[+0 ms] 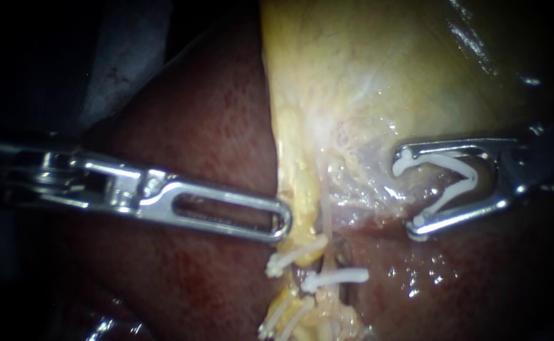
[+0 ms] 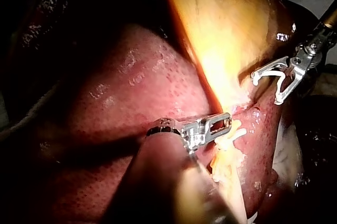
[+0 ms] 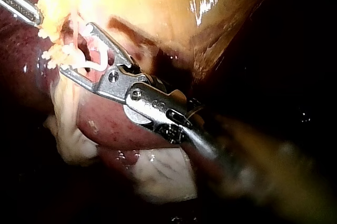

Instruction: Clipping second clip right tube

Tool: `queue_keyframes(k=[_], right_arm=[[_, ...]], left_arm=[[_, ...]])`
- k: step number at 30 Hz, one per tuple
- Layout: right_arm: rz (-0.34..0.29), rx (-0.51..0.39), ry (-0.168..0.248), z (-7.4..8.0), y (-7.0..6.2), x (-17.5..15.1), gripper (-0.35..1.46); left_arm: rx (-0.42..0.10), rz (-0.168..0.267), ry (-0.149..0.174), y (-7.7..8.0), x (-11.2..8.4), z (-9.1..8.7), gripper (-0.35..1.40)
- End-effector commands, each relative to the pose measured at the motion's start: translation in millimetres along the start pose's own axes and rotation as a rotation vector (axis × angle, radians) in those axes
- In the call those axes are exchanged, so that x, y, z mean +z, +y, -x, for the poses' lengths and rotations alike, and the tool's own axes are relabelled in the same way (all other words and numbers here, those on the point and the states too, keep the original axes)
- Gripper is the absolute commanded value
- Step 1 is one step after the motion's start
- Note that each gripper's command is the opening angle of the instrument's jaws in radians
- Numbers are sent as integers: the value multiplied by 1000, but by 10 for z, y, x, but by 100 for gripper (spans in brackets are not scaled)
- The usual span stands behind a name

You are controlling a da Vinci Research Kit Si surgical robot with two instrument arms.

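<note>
A: Holding an open white V-shaped clip [image 1: 444, 180] in the wide-spread jaws of the silver right instrument [image 1: 408, 192]. Danger?

B: Risks pinching only pale membrane [image 1: 365, 158] if closed short of the thin pale right tube [image 1: 329, 227], lying ahead of those jaws, not between them. Could foul the fastened white clip [image 1: 335, 276].

A: And the slotted left instrument [image 1: 282, 222]?

B: At yellow fatty tissue [image 1: 295, 183]; whether it grips cannot be told. If it does, it could slip, slackening the tube.

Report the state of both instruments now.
Left instrument: jaws closed, at yellow fatty tissue; whether clamped on it cannot be told.
Right instrument: jaws spread wide, both seated on a white clip held between them.
</note>
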Motion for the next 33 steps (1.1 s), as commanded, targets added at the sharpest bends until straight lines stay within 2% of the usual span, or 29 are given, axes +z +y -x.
queue_keyframes(k=[1,6,9,14,18,25,33], right_arm=[[3,42,2,-1,-2,1,60],[-18,96,-3,-3,-8,6,60],[-67,165,-18,-3,-12,11,60],[-84,214,-26,4,-23,26,60],[-108,228,-39,12,-26,39,59],[-139,250,-55,33,-28,60,56],[-138,260,-66,48,-19,75,54]], left_arm=[[-1,1,-3,-1,-2,1,-35],[-6,4,-14,-8,-18,6,-35],[-9,6,-21,-11,-26,9,-35],[-14,6,-25,-16,-38,13,-35],[-19,8,-32,-24,-48,16,-35],[-28,8,-41,-35,-64,23,-35],[-30,6,-44,-40,-67,22,-35]])
